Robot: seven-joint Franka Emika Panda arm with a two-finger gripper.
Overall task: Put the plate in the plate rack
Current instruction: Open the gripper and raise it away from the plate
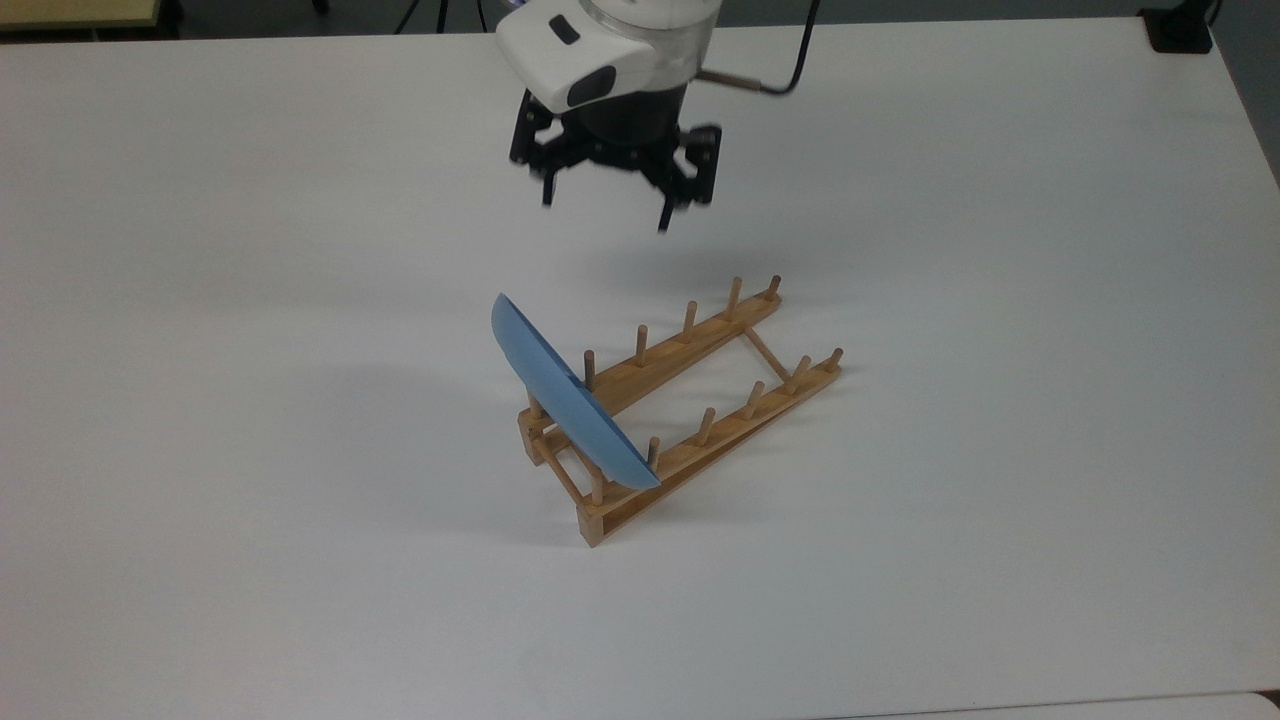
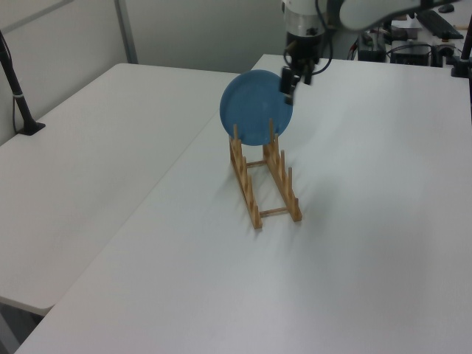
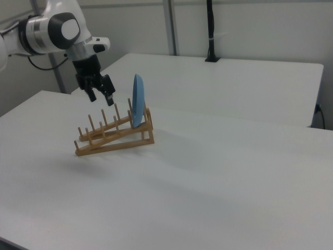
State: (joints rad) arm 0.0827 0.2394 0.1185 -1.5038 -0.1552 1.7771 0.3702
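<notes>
You are looking at the claw [image 1: 605,215] hanging spread and empty near the upper centre of the top view, clear of everything, with open air between its two fingers. The plate [image 1: 570,395] is sitting below it and slightly toward the top view's left, well apart from the claw, so nothing is touching it but the plate rack [image 1: 680,415]. The plate is standing on edge in the first slot at the rack's near end, the end toward the lower left of the top view, its lower rim dropping between the two rails and its face leaning on the pegs. In the top view its edge is running diagonally from upper left to lower right, crossing the rack's long axis, which is running from lower left to upper right. In the right view the plate [image 3: 137,100] is showing nearly upright at the rack's right-hand end, with the claw [image 3: 97,89] to its left above the empty pegs. Count: one plate, one rack, one claw, two rails, six pegs per rail. My judgement is that placement is done and only a clean withdrawal over the white tabletop [image 1: 1000,500] is remaining.
</notes>
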